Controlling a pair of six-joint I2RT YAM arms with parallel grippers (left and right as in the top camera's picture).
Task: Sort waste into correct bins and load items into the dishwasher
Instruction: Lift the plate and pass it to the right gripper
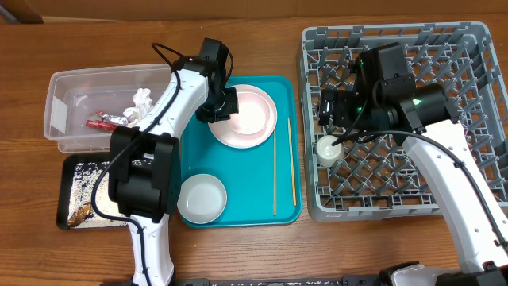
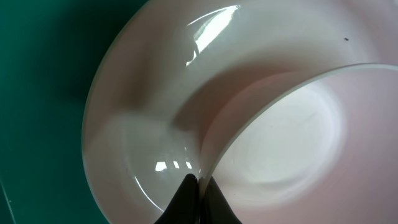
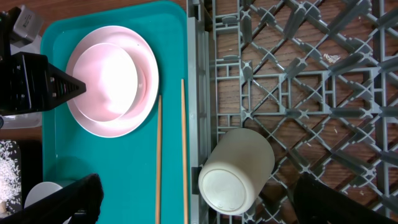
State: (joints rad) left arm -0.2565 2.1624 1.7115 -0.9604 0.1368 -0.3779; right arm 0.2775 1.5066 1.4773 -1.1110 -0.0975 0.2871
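A pale pink plate (image 1: pixel 262 131) lies on the teal tray (image 1: pixel 238 171), with a white bowl (image 1: pixel 248 111) resting in it. My left gripper (image 1: pixel 216 107) is shut on this bowl's left rim. In the left wrist view the fingertips (image 2: pixel 200 182) pinch the thin rim of the bowl (image 2: pixel 280 124) over the plate (image 2: pixel 124 93). My right gripper (image 1: pixel 332 129) is open over the grey rack (image 1: pixel 397 48). A small white cup (image 3: pixel 236 171) stands upside down between the spread fingers (image 3: pixel 202 202), untouched. Two chopsticks (image 3: pixel 158 155) lie on the tray.
A second white bowl (image 1: pixel 201 198) sits at the tray's front left. The clear tub (image 1: pixel 71 95) holds a red wrapper (image 1: pixel 101 121) and white tissue (image 1: pixel 143 98). The black tray (image 1: pixel 75 168) holds rice grains and brown bits (image 1: pixel 79 213).
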